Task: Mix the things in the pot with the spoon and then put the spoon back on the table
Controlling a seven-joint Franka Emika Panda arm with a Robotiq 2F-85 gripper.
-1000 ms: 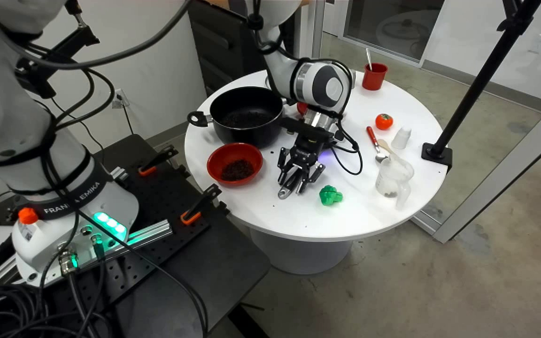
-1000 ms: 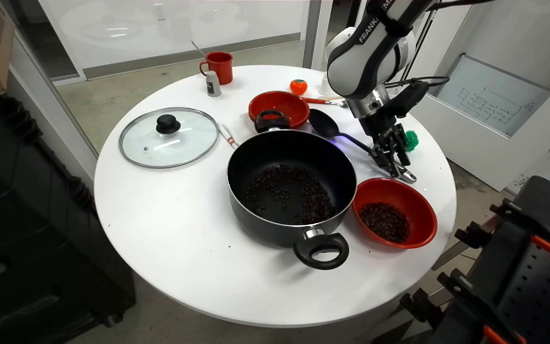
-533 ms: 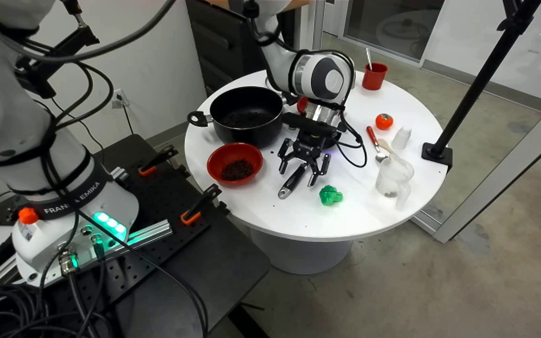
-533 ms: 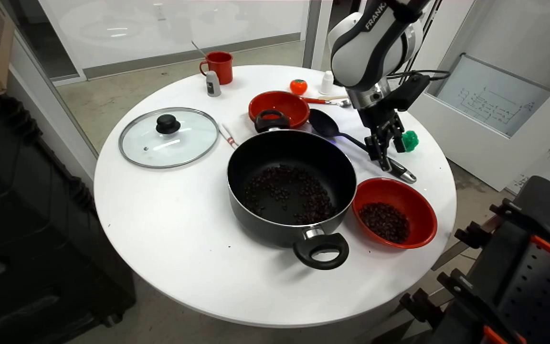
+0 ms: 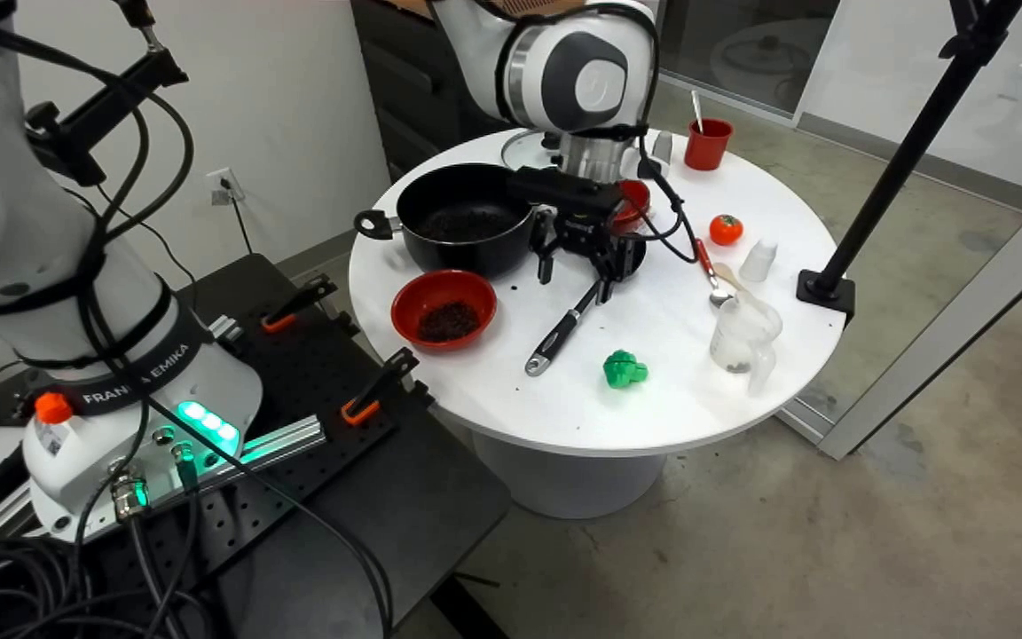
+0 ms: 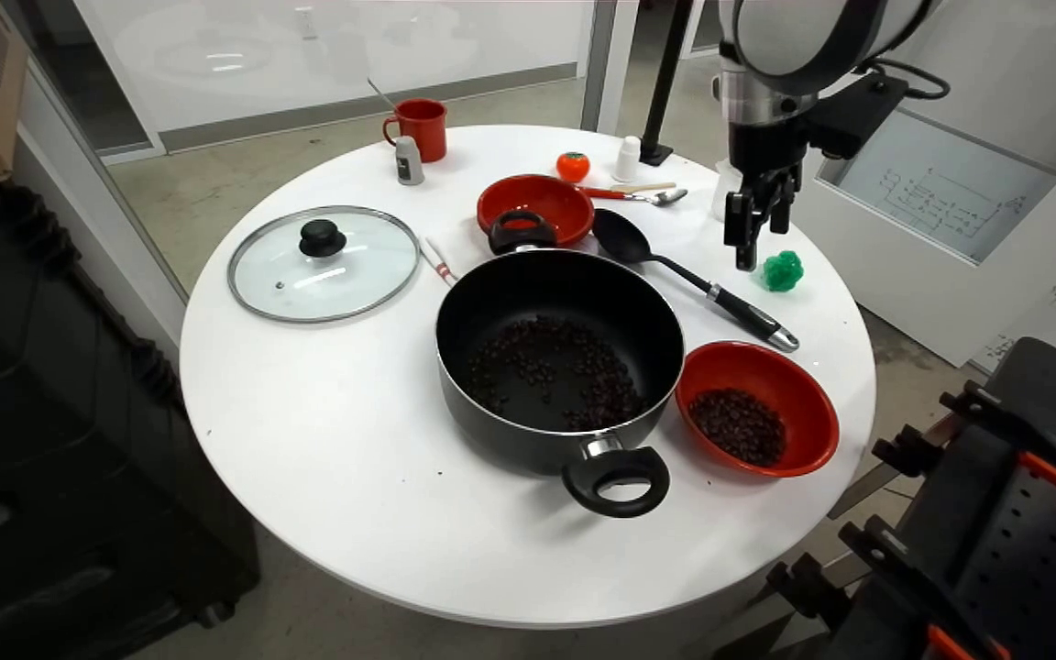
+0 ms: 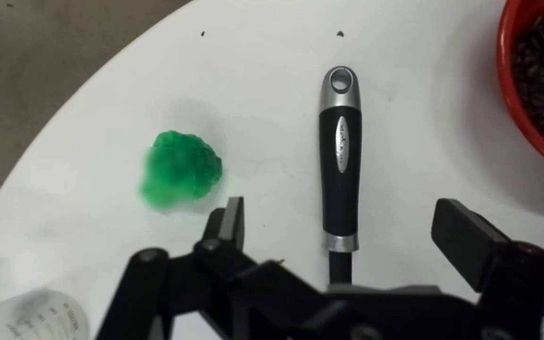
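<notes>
The long black spoon lies flat on the white table, its oval bowl beside a red bowl and its handle pointing toward the table edge. In the wrist view the spoon's handle runs between the two fingers, touching neither. My gripper is open and hovers above the spoon in both exterior views, with nothing held; in an exterior view the gripper is seen well off the tabletop. The wide black pot stands beside the spoon, with dark beans spread over its bottom.
A red bowl of dark beans touches or nearly touches the pot. Another red bowl, a glass lid, a tomato, a green piece and a clear measuring cup share the table. A black pole rises at the edge.
A second ago the gripper was down at the spoon's handle. Its fingers have spread and let go, and the arm has risen away from the tabletop. The spoon has stayed in place.
</notes>
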